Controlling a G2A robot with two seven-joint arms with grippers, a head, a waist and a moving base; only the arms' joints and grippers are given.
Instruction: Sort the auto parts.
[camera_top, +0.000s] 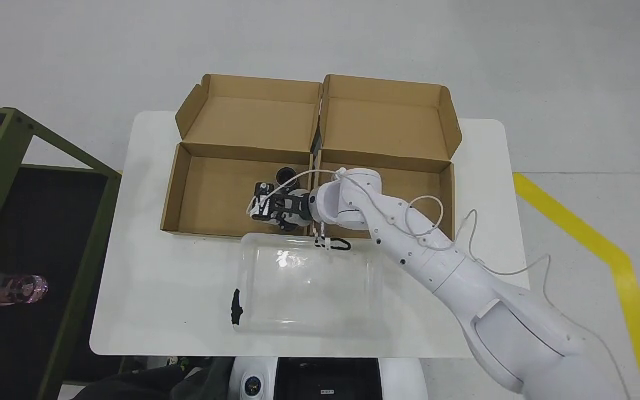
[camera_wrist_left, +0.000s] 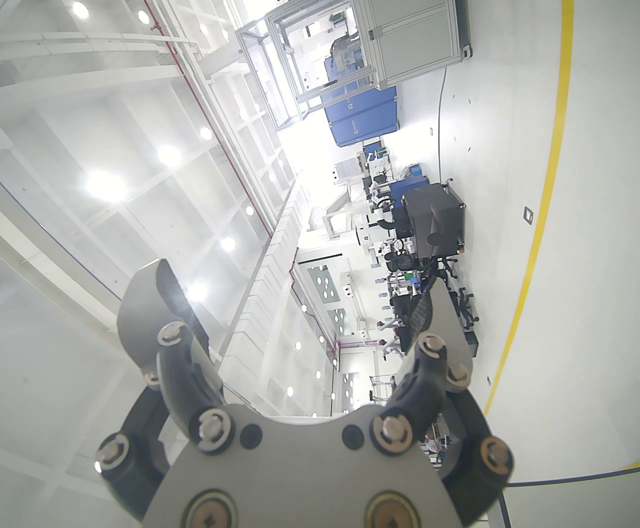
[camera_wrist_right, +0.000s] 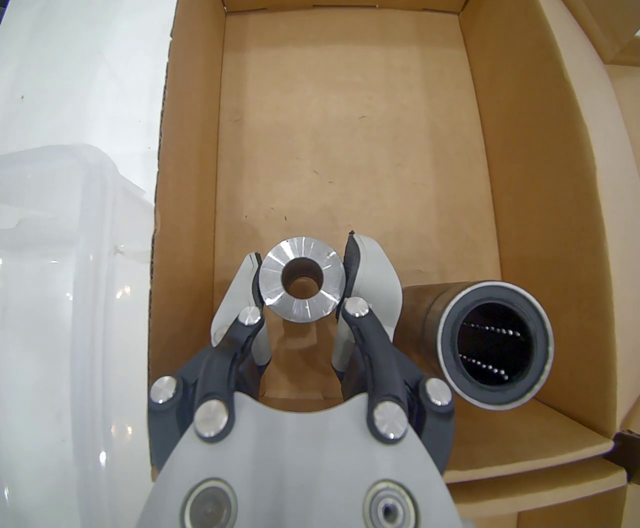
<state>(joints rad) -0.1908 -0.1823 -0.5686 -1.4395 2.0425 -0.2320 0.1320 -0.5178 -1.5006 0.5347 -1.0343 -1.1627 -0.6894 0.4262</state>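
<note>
Above cardboard box (camera_wrist_right: 350, 150), right end effector (camera_wrist_right: 302, 272) grips apparent bushing (camera_wrist_right: 327, 298); left end effector (camera_wrist_left: 295, 280) gapes.

No legible text, labels, numbers; white print on distant blue cabinet (camera_wrist_left: 362, 117) too small to read.

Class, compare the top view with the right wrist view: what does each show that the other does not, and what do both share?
Top view adds: the second cardboard box alongside and the white table edges. Right wrist view adds: the hole through the metal ring and ball rows inside the dark sleeve. Both: the right gripper shut on that ring over the first box, beside the clear bin.
</note>
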